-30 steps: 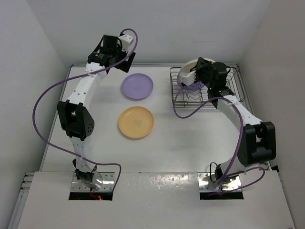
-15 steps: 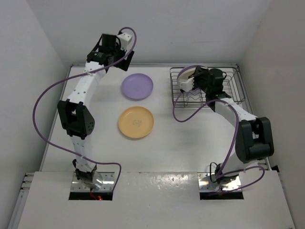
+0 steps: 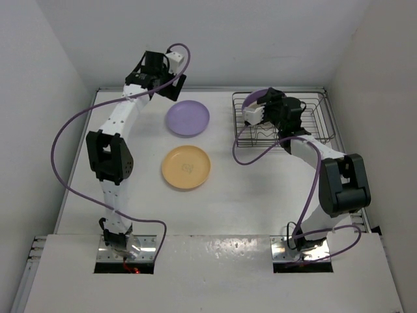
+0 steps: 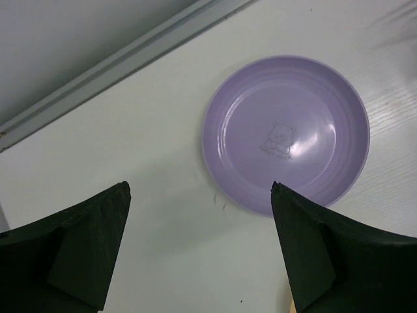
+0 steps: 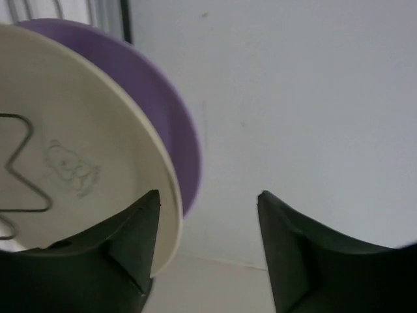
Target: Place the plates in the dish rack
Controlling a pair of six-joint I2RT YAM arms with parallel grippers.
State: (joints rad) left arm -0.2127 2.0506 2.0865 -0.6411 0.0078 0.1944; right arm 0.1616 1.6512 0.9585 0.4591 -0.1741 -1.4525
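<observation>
Cream plate (image 5: 78, 150) stands on edge at the left end of the dish rack (image 3: 306, 124), faint bear mark on its face, a wire divider (image 5: 19, 163) crossing in front of it. Racked lavender plate (image 5: 172, 117) stands upright right behind it, touching or nearly so; can't tell which. The rack sits at the far right of the table (image 3: 247, 189). Right gripper (image 5: 208, 193) is at the rack's left end, jaws apart with the cream plate's rim between them. The cream plate's rim is just beside one finger (image 5: 130, 241), and contact is unclear. Loose lavender plate (image 3: 187, 118) lies flat on the table at far centre, left of the rack and well apart from it, bear mark in the middle. Orange-yellow plate (image 3: 186, 167) lies flat just nearer than it, the two not touching. Left gripper (image 4: 201, 189) hovers over the table at the far left, beside the loose lavender plate, jaws spread wide and holding nothing. Purple cable (image 3: 62, 143) loops off the left arm.
</observation>
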